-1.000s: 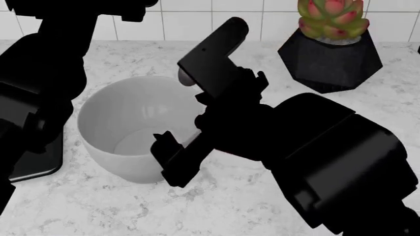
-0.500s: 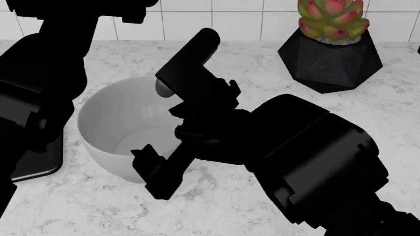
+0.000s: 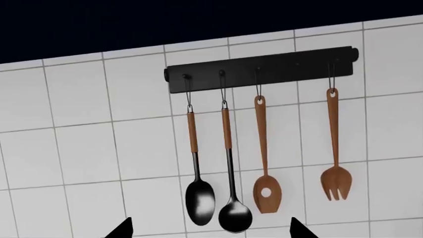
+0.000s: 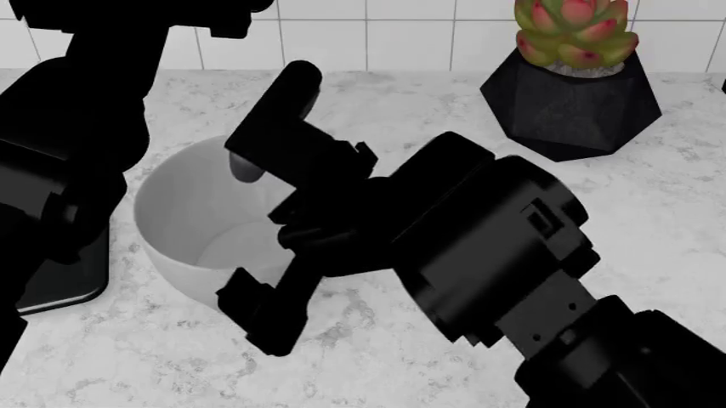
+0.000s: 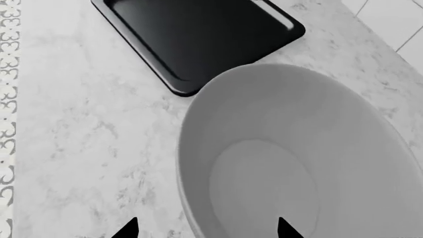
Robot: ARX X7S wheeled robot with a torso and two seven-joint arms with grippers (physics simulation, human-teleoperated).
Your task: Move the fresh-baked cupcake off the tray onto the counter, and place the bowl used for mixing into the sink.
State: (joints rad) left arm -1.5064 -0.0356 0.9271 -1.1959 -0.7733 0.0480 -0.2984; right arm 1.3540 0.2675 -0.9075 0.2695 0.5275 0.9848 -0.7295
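Marble counter (image 4: pixel 635 221) fills the head view, white-grey with grey veins, running back to a white tiled wall (image 4: pixel 409 34). Nearest to us, our right arm (image 4: pixel 511 263) comes in from the lower right, a big black mass. Its right gripper (image 4: pixel 255 225) sits at the bowl (image 4: pixel 187 221), fingers spread wide: one finger (image 4: pixel 267 127) is over the far rim, the other finger (image 4: pixel 267 314) is low outside the near wall, so the jaws straddle the bowl's right side. Contact with the wall we cannot confirm. Right wrist view shows both fingertips (image 5: pixel 127 229) apart with the bowl's near rim between them, inside of the bowl plain and bare.

Bowl stands upright on the counter, just beside the tray (image 5: pixel 198 34), black, flat, low rim; in the wrist view its corner is very near the bowl rim. Cupcake does not show in any view.

Left arm (image 4: pixel 68 127) blocks the left edge of the head view. Left gripper (image 3: pixel 208 230) has tips spread, holding nothing, pointed at a utensil rack (image 3: pixel 261 69) on the wall with two ladles and a wooden spoon and fork.

Farther back right, a succulent (image 4: pixel 573 30) in a black faceted pot (image 4: pixel 573 102) by the wall.
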